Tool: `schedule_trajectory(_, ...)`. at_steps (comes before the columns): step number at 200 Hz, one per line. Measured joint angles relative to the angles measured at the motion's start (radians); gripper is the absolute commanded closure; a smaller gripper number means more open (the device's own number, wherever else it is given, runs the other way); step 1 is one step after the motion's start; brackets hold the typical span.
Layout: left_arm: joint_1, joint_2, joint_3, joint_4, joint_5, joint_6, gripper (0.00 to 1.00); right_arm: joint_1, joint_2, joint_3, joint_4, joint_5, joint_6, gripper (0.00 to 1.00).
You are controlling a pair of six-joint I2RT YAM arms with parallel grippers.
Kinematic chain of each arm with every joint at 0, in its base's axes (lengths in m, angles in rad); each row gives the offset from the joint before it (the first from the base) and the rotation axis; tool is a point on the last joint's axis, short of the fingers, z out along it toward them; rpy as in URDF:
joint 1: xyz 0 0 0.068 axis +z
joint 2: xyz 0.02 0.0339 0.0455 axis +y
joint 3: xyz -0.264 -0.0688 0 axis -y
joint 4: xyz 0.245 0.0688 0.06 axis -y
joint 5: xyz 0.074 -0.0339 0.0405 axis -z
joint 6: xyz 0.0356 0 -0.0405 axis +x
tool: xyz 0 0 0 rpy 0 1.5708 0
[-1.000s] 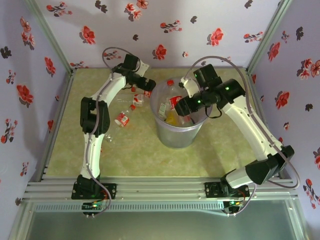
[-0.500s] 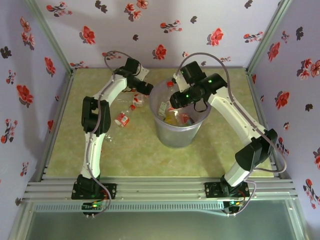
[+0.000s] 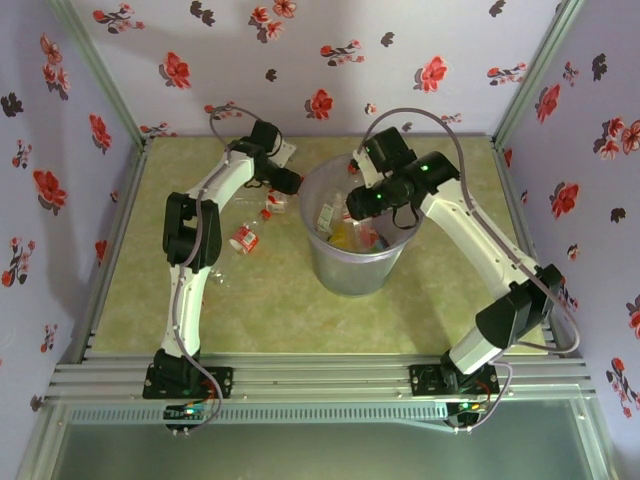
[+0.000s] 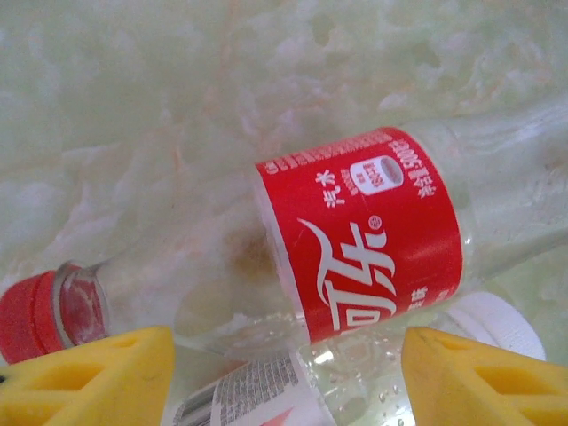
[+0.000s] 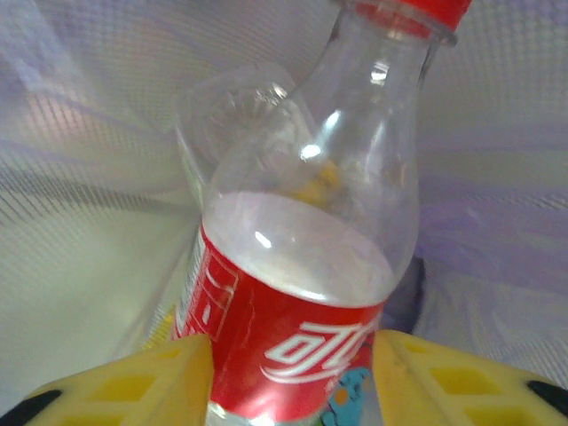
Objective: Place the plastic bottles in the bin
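Note:
The bin (image 3: 360, 272) stands mid-table with several plastic bottles inside, one of them yellow (image 3: 345, 238). My right gripper (image 3: 360, 203) hangs over the bin's mouth. In the right wrist view it (image 5: 293, 377) is shut on a clear red-labelled bottle (image 5: 302, 293), red cap pointing away, bin wall behind. My left gripper (image 3: 283, 183) is down at the bottles (image 3: 272, 200) left of the bin. In the left wrist view it (image 4: 288, 377) stands open astride a clear bottle (image 4: 266, 390) with a white cap (image 4: 493, 319). A red-labelled bottle (image 4: 364, 240) lies just beyond.
Another red-labelled bottle (image 3: 244, 238) lies on the green table (image 3: 260, 300) further left, beside the left arm. Flowered walls close in the back and both sides. A metal rail (image 3: 320, 375) runs along the near edge.
The right gripper has lowered a little over the bin with its bottle. The left gripper has lowered onto the bottles beside the bin and its jaws have narrowed.

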Motion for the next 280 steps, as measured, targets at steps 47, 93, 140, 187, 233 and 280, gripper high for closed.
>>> schedule_trajectory(47,-0.003,-0.052,-0.014,0.002,-0.007,0.084,0.0,-0.038,-0.056,0.0,-0.038,-0.026,0.001,0.42)
schedule_trajectory(93,-0.003,0.014,0.183,-0.014,0.005,0.19,0.0,-0.042,-0.068,0.0,-0.037,-0.047,0.008,0.42)
schedule_trajectory(140,-0.011,0.195,0.414,-0.1,0.075,0.262,0.0,-0.042,-0.105,-0.058,-0.018,-0.058,0.042,0.42)
schedule_trajectory(187,-0.055,0.251,0.425,-0.195,0.079,0.314,0.0,-0.042,-0.153,-0.092,-0.014,-0.058,0.062,0.42)
schedule_trajectory(233,-0.072,0.253,0.426,-0.261,0.035,0.327,0.0,-0.042,-0.18,-0.129,0.001,-0.058,0.073,0.42)
schedule_trajectory(280,-0.067,0.253,0.425,-0.306,-0.052,0.327,0.17,-0.042,-0.185,-0.138,0.033,-0.062,0.087,0.42)
